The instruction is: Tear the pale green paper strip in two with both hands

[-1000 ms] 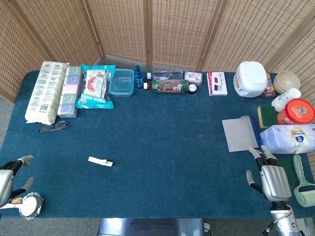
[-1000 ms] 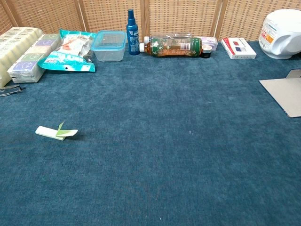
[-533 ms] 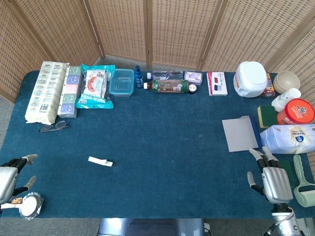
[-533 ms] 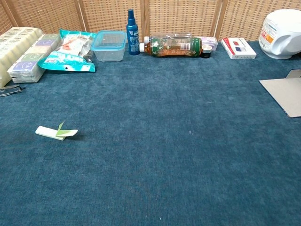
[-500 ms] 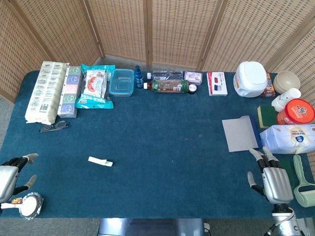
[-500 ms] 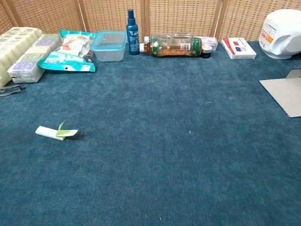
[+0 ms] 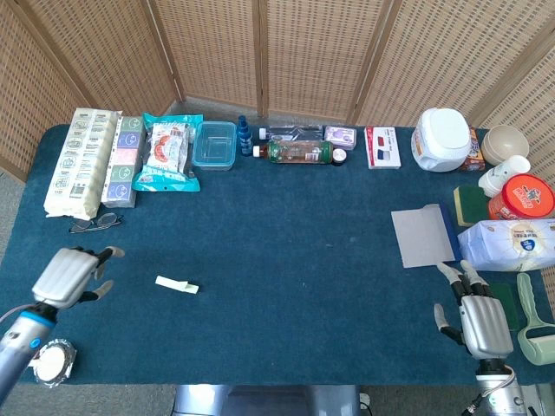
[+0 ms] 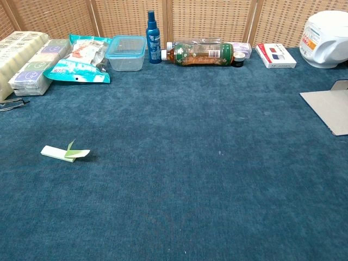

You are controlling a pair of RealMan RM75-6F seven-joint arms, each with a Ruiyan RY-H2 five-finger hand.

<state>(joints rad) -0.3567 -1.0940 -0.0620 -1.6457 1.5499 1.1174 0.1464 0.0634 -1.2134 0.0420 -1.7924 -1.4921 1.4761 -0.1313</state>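
The pale green paper strip (image 7: 177,284) lies flat on the blue table cloth at the front left, one end folded over; the chest view shows the paper strip (image 8: 64,153) too. My left hand (image 7: 69,275) hovers over the cloth to the left of the strip, about a hand's width away, holding nothing, fingers loosely spread. My right hand (image 7: 479,319) sits at the front right edge of the table, far from the strip, fingers apart and empty. Neither hand appears in the chest view.
Glasses (image 7: 95,222) lie behind the left hand. A grey sheet (image 7: 422,236) and a white bag (image 7: 512,243) lie just beyond the right hand, a green roller (image 7: 535,328) beside it. Packages, a clear box (image 7: 214,144) and bottles line the back edge.
My left hand has moved from the front left corner inward toward the strip. The right hand and the strip have stayed put.
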